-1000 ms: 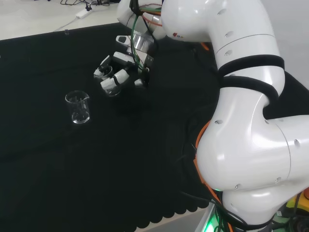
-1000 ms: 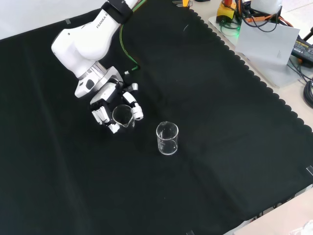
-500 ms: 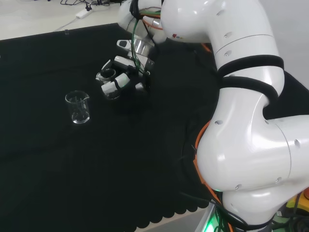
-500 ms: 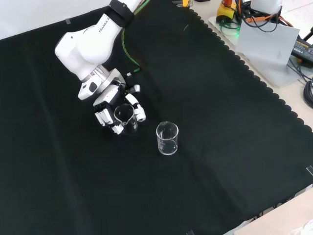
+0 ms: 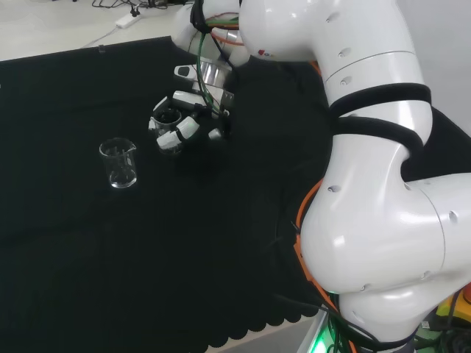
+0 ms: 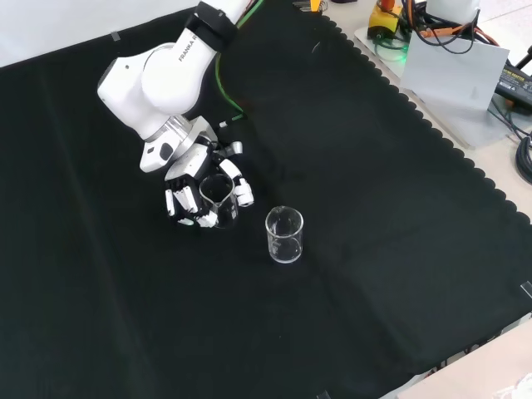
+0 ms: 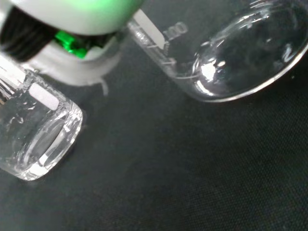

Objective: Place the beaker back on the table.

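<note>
A small clear beaker (image 5: 167, 119) sits in my hand (image 5: 188, 126), with fingers and thumb curled round its wall. In the front view the hand (image 6: 184, 186) comes in from the upper left and the held beaker (image 6: 216, 194) stands about upright, mouth up, low over the black cloth. Whether its base touches the cloth I cannot tell. The wrist view has the held beaker (image 7: 231, 57) close and large, with a blurred white part of the hand (image 7: 72, 21) beside it.
A second clear beaker (image 5: 119, 163) stands upright and empty on the cloth, close to the held one (image 6: 284, 235), and is seen near it in the wrist view (image 7: 38, 139). The arm's white links (image 5: 368, 184) rise at the head view's right.
The hand has turned and shifted a little toward the standing beaker in the front view. The held beaker has gone from tilted to about upright. The standing beaker has not moved.
</note>
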Robot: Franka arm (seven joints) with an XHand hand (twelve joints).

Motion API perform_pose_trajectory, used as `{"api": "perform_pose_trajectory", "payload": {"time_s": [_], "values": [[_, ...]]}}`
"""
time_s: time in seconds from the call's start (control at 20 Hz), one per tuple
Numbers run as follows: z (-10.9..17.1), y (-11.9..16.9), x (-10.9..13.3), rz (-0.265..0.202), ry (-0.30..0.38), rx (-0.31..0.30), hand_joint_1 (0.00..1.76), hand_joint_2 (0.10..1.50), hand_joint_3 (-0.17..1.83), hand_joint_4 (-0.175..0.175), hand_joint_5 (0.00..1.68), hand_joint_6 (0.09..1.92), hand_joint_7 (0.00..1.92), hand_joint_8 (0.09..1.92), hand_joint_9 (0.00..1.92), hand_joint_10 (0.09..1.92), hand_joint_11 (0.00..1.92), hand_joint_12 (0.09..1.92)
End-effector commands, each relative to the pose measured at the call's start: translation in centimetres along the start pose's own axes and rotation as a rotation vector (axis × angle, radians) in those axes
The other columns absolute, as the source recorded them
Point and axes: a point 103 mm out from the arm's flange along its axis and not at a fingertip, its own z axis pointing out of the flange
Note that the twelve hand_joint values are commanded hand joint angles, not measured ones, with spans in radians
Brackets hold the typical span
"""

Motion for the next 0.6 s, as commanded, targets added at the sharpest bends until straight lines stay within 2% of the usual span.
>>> {"api": "perform_pose_trajectory", "payload": {"time_s": [0.05,0.25,0.4,0.6], "values": [[-1.5,-0.5,1.7,-0.026,-0.099,0.043,0.99,0.47,0.60,-0.041,0.44,0.59,0.94,0.09,0.95,0.09,0.17,1.33],[-1.8,-1.1,2.4,-0.023,-0.107,0.069,0.90,0.50,0.47,-0.052,0.37,0.37,0.72,0.09,0.75,0.09,0.02,1.33],[-3.1,-2.5,3.2,-0.008,-0.112,0.040,0.86,0.53,0.39,-0.054,0.35,0.20,0.63,0.09,0.68,0.09,0.00,1.29],[-5.3,-4.7,4.2,0.015,-0.140,0.000,0.85,0.54,0.37,-0.055,0.35,0.14,0.62,0.09,0.67,0.09,0.00,1.30]]}}
